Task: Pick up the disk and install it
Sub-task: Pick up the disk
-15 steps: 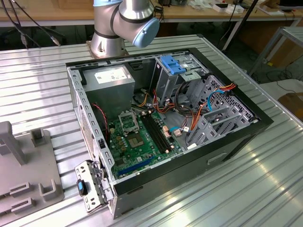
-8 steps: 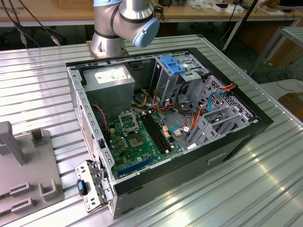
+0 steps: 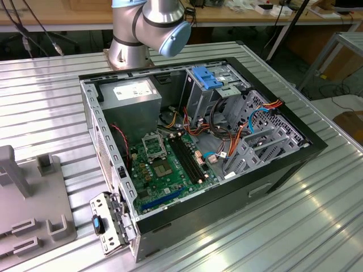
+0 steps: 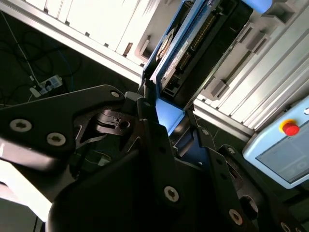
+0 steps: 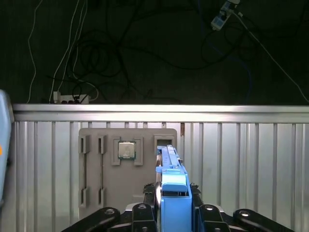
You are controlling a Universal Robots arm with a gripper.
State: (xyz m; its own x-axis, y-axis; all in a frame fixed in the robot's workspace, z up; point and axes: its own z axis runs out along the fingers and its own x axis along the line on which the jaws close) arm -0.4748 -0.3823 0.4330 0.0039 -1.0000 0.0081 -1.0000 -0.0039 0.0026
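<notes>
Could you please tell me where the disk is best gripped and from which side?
Take the disk by its blue carrier end, coming end-on along its length, with one finger on each broad face. It is thin and flat, so those faces give parallel surfaces to clamp. In both wrist views the gripper holds it just so, with the disk edge-on and pointing away from it.
</notes>
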